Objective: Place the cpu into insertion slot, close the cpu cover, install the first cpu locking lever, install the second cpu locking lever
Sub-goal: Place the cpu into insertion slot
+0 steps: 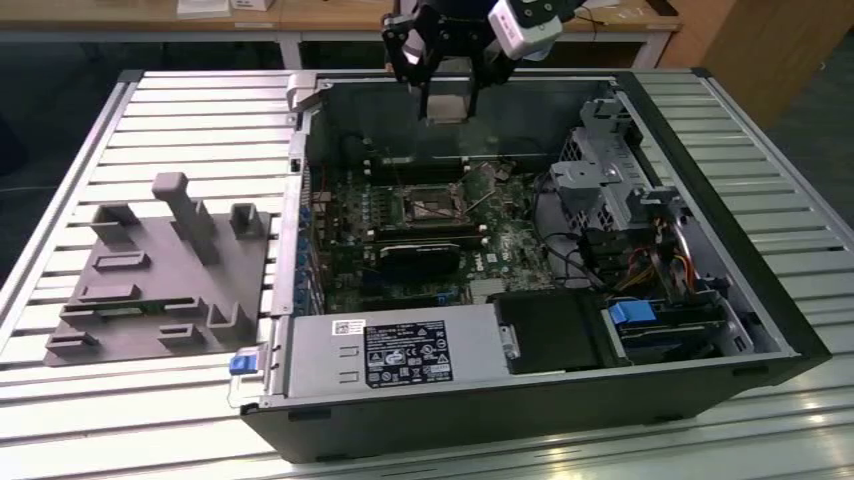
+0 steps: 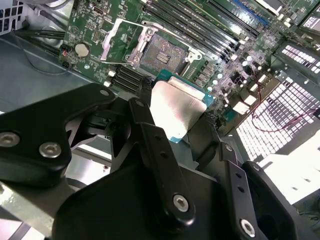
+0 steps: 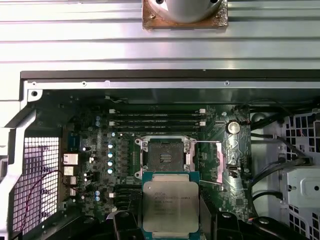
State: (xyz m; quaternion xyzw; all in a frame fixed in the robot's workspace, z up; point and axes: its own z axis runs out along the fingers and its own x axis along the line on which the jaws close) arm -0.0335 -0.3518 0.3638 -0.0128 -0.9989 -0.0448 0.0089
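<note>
Well, the gripper [image 1: 447,100] hangs above the far edge of the open computer case [image 1: 787,330], which lies on its side on the slatted metal table [image 1: 200,110]. Its two black fingers [image 2: 144,120] are pinched on the cpu [image 1: 447,108], one on each side edge. In both wrist views the chip's dull silver top [image 3: 171,205] faces the camera, with a thin green border around it.

The cpu is up in the air, well clear of the green motherboard [image 1: 507,250] on the floor of the case. The insertion slot [image 1: 430,208] sits on that board, nearer the case's far wall than its near wall. In the first wrist view the slot [image 3: 164,155] lies uncovered, its dark contact field in plain sight, and the chip appears just beside it though raised off it. In the second wrist view the cpu cover [image 2: 111,44], a thin silvery frame, stands swung up off the slot [image 2: 160,55] at one side.

A grey power supply [image 1: 387,355] fills the near edge of the case. On the table toward the exterior view's left rests a grey moulded fixture [image 1: 160,270], close beside the case.
</note>
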